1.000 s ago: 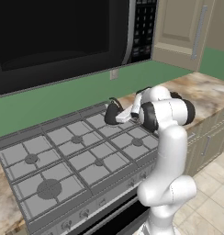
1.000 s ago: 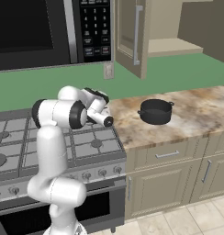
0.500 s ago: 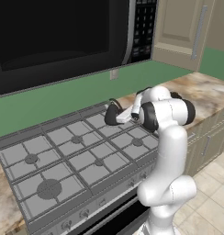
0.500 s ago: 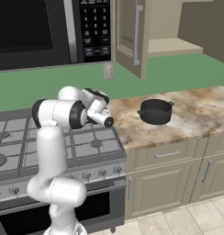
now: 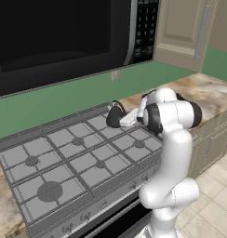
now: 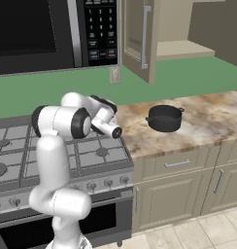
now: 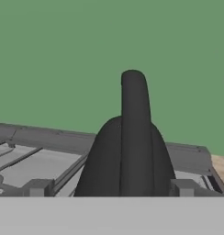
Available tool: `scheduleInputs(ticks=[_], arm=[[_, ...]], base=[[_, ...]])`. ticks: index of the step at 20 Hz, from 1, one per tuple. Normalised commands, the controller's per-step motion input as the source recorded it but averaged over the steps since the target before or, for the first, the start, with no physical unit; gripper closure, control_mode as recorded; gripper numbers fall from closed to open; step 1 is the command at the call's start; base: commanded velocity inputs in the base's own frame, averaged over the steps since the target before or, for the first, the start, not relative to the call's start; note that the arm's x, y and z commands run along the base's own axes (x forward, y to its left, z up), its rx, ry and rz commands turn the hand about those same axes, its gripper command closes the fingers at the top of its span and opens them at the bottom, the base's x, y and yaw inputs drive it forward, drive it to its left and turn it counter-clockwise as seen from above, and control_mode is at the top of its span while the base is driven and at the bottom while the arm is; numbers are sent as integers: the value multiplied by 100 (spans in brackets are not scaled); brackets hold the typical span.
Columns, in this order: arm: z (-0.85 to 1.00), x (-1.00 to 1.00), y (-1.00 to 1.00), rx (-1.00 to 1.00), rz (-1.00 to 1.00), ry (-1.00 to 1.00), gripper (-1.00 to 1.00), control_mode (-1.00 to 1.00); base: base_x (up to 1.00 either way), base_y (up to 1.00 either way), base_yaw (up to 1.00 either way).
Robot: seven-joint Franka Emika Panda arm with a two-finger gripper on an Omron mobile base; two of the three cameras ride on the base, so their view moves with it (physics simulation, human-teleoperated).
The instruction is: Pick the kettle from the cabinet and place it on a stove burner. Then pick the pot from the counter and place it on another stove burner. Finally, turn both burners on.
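The kettle [image 5: 115, 115] stands upright on the stove's [image 5: 64, 158] back-right grate, gripper [image 5: 123, 120] jaws spread wide beside it.

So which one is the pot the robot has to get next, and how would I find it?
Find the beige-brown marbled stone counter to the right of the silver gas stove. The wide, low dark-grey round pot sits there, below the open beige wooden cabinet. It has no lid and two small loop handles, unlike the small black cone-shaped kettle on the stove.

microwave [image 6: 47, 29] blk, above range | green wall [image 5: 64, 100] | outlet [image 6: 114, 74] | tile floor [image 6: 188, 233]
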Motion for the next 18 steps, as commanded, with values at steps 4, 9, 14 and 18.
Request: scheduleInputs(ticks=[4,9,14,18], arm=[[5,-38,-25,7,7,-4,-100,-100],[32,-39,-22,5,6,-8,-100,-100],[56,-39,-4,1,3,-9,-100,-100],[59,-42,-3,0,3,-10,-100,-100]], base=[[0,0,0],[0,0,0],[0,0,0],[0,0,0]])
